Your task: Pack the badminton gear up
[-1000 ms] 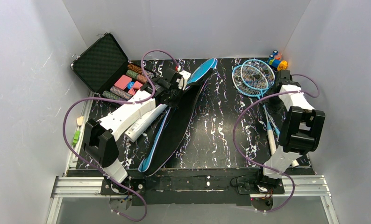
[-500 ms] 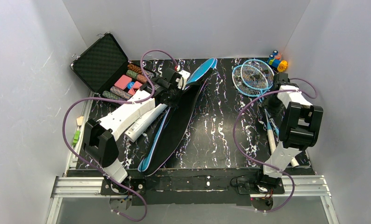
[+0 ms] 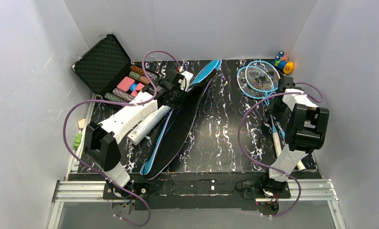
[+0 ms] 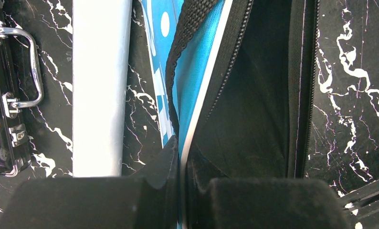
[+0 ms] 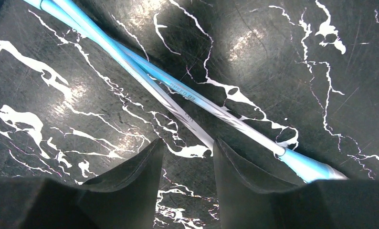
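Right gripper (image 5: 187,145) has crept over the crossed shafts of two thin blue-framed rackets (image 5: 178,88) at far right, jaws apart; next, probably pinch one shaft. Left gripper (image 4: 180,160) holds the big blue racket-shaped bag (image 4: 197,81) open, clamped on its rim.

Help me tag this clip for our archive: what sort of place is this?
Probably a lab robot test cell, not a home: plain white walls box in a black marbled tabletop, and two robot arms are bolted to an aluminium rail at its near edge.
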`<state>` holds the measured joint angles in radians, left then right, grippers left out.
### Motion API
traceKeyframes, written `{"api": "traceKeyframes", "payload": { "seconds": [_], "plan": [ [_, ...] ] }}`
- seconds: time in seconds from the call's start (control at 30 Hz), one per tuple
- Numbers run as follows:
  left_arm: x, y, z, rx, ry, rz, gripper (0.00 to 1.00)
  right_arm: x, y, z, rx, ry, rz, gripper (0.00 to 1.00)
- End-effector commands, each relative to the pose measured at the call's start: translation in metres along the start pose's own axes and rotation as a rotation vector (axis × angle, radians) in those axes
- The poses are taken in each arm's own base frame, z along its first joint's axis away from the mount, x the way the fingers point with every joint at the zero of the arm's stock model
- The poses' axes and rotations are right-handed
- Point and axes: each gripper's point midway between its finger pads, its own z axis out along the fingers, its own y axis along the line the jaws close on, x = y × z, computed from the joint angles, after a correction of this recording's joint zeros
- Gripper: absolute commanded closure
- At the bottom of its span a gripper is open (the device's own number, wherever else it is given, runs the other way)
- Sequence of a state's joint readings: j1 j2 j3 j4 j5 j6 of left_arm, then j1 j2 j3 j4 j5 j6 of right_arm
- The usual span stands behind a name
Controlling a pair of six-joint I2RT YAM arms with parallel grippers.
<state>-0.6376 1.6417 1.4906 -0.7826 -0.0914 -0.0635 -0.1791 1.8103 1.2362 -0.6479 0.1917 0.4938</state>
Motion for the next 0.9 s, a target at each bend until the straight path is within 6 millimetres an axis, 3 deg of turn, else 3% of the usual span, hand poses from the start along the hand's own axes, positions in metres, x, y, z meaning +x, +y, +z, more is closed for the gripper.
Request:
{"api": "traceKeyframes", "payload": {
  "seconds": [0.0,0.17,0.27,0.37,0.47,0.53,0.63,0.7,0.77,0.87],
  "plan": [
    [-0.031,0.002,-0.031,0.012,-0.119,-0.021,1.0,0.02,0.017,0.007,-0.032,0.033,-0.033,0.52],
    [-0.031,0.001,-0.03,0.013,-0.113,-0.021,1.0,0.03,0.039,0.007,-0.038,0.032,-0.113,0.66],
    [-0.031,0.002,-0.031,0.01,-0.114,-0.022,1.0,0.032,0.045,0.009,-0.043,0.039,-0.126,0.68],
    [-0.03,0.003,-0.031,0.009,-0.115,-0.023,1.0,0.033,0.051,0.01,-0.058,0.053,-0.138,0.65],
    [-0.029,0.003,-0.03,0.01,-0.112,-0.023,1.0,0.032,0.053,0.012,-0.055,0.062,-0.147,0.53],
    [-0.03,0.002,-0.03,0.012,-0.114,-0.023,1.0,0.032,0.054,0.013,-0.06,0.062,-0.149,0.53],
    [-0.03,0.002,-0.031,0.01,-0.116,-0.022,1.0,0.031,0.056,0.013,-0.065,0.062,-0.151,0.65],
    [-0.03,0.003,-0.031,0.007,-0.115,-0.023,1.0,0.03,0.057,0.013,-0.07,0.059,-0.149,0.85],
    [-0.03,0.004,-0.031,0.006,-0.116,-0.024,1.0,0.029,0.057,0.011,-0.072,0.054,-0.147,0.98],
    [-0.029,0.004,-0.032,0.006,-0.116,-0.024,1.0,0.025,0.058,0.002,-0.081,0.03,-0.141,0.99]
  ]
}}
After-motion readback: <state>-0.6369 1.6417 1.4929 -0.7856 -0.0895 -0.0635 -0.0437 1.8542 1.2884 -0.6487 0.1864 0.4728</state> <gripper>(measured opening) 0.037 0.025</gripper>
